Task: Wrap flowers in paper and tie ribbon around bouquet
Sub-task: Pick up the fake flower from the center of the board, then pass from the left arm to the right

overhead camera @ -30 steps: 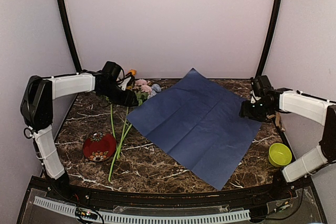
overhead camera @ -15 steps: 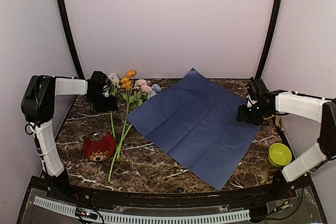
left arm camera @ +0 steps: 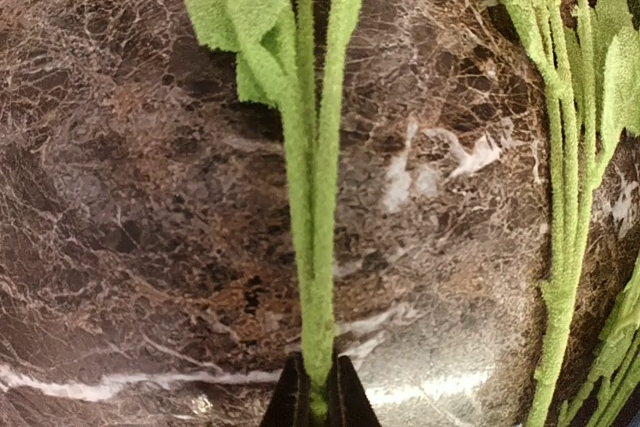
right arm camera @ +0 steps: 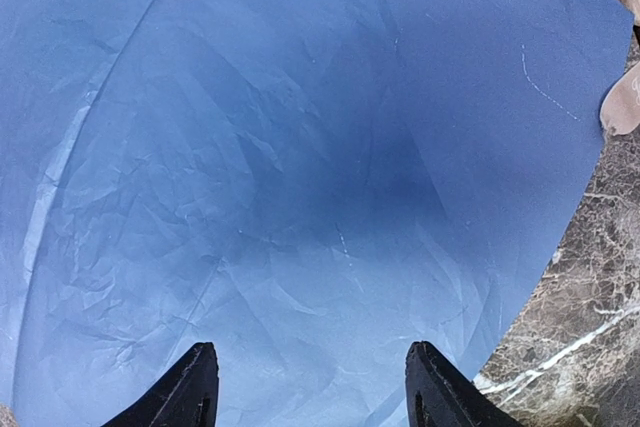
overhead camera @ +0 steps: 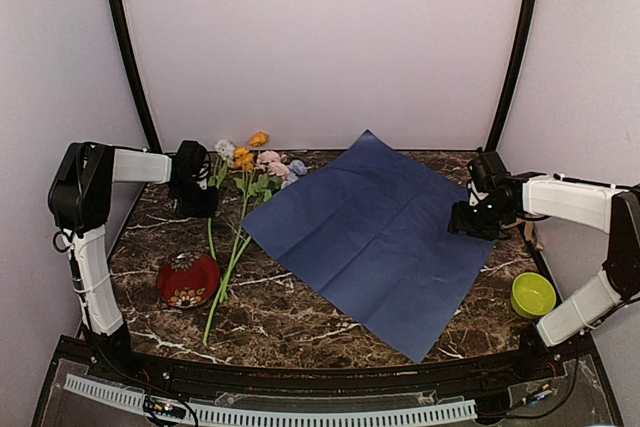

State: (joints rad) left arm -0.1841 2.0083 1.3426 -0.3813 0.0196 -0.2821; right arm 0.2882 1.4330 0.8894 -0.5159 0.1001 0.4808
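The left pincer [left arm camera: 318, 394] is clenched on one fuzzy stem of the long green-stemmed artificial flowers [left arm camera: 312, 197], which runs straight ahead from its tips. The grip is just below the flower heads, so they may droop, twist out or snag the stems lying to its right. The right pincer [right arm camera: 310, 387] hangs released over the large thin navy paper sheet [right arm camera: 280, 167] spread beneath and ahead of it.

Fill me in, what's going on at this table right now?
The left gripper is shut on a green stem of the flowers, which lie on the marble table to the left of the paper. The paper is spread flat, navy face up, with nothing on it. The right gripper hangs open over the paper near its right corner. No wrapping or tying has been done yet.
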